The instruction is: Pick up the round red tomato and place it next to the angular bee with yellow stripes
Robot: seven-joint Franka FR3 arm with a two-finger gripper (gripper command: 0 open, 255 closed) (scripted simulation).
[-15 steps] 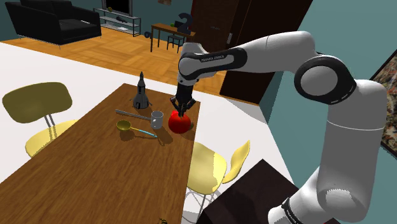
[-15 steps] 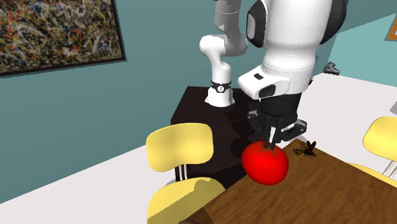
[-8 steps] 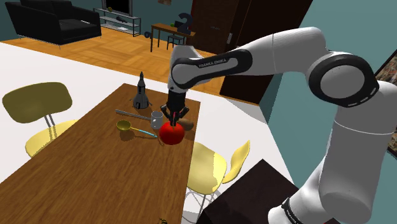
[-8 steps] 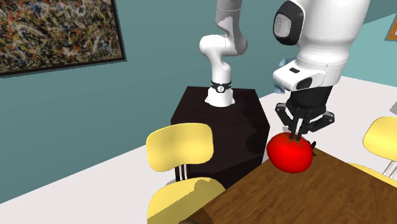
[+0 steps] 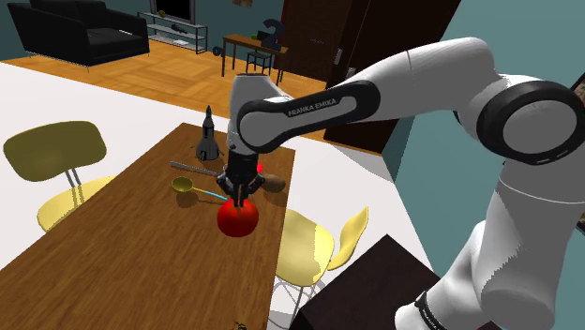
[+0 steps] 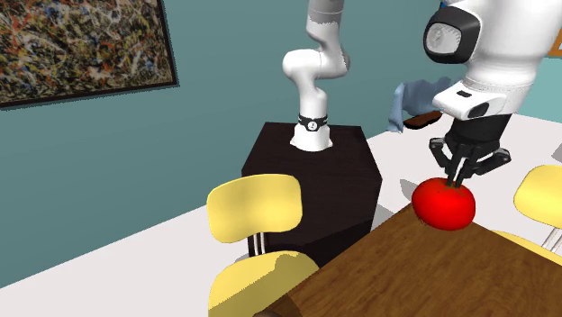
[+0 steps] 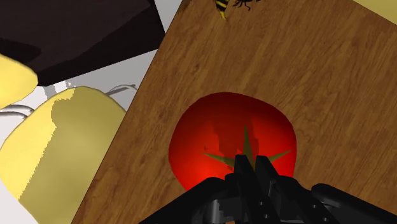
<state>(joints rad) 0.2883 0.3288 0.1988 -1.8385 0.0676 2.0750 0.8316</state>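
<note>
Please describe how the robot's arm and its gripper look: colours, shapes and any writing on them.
The arm is white, built of thick rounded links with dark grey joints. A dark band near the wrist carries white letters, FRANKA EMIKA. The gripper is all black, with two thin fingers. No loose cables show.

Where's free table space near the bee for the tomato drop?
Bare wood runs from the tomato in the tool to the bee, and across the table toward the olive chair. Crowded at the opposite end: spoon, dark figurine.
</note>
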